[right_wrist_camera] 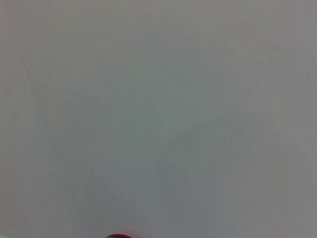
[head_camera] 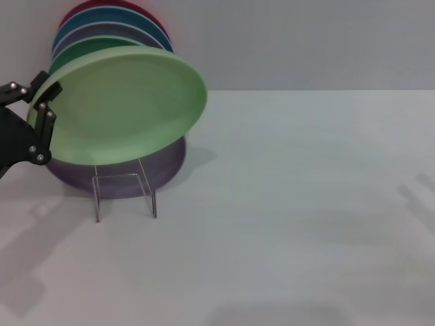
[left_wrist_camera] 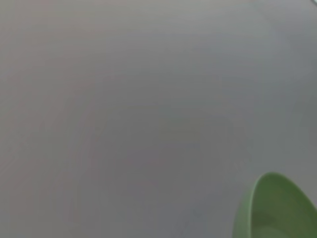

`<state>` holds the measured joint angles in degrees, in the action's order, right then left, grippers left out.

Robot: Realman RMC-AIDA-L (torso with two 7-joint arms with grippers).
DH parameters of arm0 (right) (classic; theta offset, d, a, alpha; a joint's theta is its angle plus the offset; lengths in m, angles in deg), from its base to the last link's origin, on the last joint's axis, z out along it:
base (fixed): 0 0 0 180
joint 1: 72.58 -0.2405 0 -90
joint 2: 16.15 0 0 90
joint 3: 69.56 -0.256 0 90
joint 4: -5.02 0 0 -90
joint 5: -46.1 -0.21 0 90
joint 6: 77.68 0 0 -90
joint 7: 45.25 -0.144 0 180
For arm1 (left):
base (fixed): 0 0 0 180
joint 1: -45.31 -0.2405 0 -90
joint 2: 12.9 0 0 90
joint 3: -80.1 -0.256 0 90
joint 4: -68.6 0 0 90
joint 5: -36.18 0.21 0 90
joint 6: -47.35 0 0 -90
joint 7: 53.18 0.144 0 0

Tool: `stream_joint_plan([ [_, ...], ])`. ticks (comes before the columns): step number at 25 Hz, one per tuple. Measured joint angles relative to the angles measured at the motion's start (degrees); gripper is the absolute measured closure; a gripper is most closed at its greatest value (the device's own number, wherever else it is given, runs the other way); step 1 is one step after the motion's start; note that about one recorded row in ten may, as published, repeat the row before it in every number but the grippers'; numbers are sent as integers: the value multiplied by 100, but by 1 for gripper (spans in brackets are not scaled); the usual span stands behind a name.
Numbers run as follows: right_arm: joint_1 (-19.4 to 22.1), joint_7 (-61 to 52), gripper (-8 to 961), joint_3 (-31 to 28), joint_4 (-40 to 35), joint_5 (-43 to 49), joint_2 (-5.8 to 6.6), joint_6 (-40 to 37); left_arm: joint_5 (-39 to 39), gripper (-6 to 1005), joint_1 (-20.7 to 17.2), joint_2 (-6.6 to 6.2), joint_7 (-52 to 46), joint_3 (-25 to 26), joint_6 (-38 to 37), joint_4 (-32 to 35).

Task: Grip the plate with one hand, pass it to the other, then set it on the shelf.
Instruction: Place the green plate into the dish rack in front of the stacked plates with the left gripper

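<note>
The light mint-green plate hangs tilted above the shelf, its face turned toward me. My left gripper comes in from the left edge of the head view and is shut on the plate's left rim. A slice of the same plate shows in the corner of the left wrist view. The shelf's thin bent front support stands on the table just below the plate. My right gripper is out of view, and the right wrist view shows bare table with a sliver of red at the bottom edge.
A lilac-purple plate leans on the shelf under the lifted one. Behind them stand a dark green plate, a lilac plate, a blue plate and a red plate. White table stretches to the right.
</note>
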<state>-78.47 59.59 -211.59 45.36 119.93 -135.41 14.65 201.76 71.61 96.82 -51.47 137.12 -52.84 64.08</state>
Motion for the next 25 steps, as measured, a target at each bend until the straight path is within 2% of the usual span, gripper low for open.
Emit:
stream_joint_plan([
  [6,5,1,360,4,0,0,-1,72,0,898,-18,-65,-13,-62,49,86],
  [16,33,2,361,18,-9,22,-15,199,0,894,15,-5,57,-142,348,227],
  [21,10,2,361,18,-9,77,-9,200,-3,892,-8,110,186,-88,613,233],
  [25,-10,2,360,18,-8,80,-4,200,-27,891,-43,331,783,102,859,233],
])
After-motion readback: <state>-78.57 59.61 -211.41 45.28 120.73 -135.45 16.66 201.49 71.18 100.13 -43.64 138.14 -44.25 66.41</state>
